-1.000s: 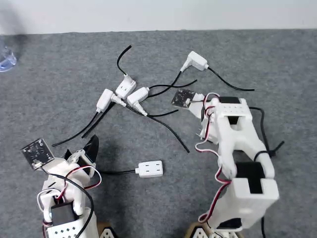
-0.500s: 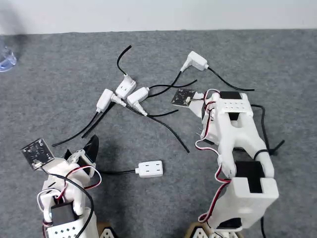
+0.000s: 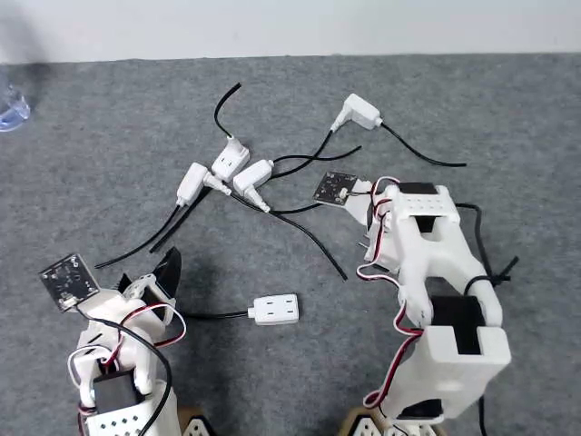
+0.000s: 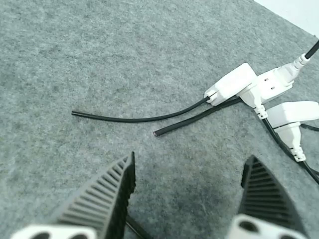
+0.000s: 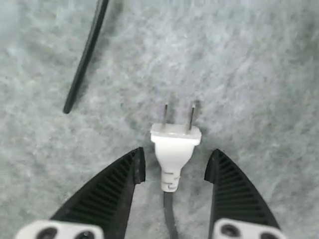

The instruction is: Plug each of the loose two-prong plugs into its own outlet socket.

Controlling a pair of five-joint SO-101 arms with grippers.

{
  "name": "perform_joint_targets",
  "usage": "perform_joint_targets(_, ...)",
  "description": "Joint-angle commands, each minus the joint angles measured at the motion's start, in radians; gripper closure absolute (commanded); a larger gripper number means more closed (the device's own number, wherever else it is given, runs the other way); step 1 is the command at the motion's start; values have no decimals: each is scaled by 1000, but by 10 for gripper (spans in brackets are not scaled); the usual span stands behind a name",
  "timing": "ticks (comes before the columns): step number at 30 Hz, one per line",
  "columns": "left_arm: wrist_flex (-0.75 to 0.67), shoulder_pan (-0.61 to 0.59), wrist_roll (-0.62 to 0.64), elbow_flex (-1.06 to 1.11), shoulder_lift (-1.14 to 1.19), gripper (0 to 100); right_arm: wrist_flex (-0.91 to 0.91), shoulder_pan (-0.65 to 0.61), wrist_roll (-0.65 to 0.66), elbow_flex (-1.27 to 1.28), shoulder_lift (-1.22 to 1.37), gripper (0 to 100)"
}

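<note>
The right gripper [image 5: 177, 160] is hanging released, fingers [image 5: 114, 184] on either side of the two-prong plug [image 5: 175, 142] on the grey mat [image 5: 259, 74] (a black cable [image 5: 85, 55] is lying near). The left gripper [image 4: 189, 167] is gaping too, near the outlet socket [image 3: 275, 310].

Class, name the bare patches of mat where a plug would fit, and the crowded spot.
Bare: between the outlet socket and the right arm; the far corner beyond the angled plug. Crowded: the plug cluster.

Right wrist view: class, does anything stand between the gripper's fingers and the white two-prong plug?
Nothing visible does. The plug lies on the grey mat between the right gripper's open fingers, bare mat on either side.
</note>
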Motion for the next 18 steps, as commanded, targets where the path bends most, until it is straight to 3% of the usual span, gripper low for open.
perform_joint_targets(1,3,-6,-11,-10,-9,674,-36,-5,-6,-6,-51,809)
perform_joint_targets(10,3,-6,-11,-10,-9,674,-82,-19,-6,-41,53,809)
perform_joint_targets(15,3,-6,-11,-10,-9,674,-8,-18,-12,-138,124,812)
perform_joint_targets(18,3,-6,-11,-10,-9,674,-2,-19,-9,-149,131,894)
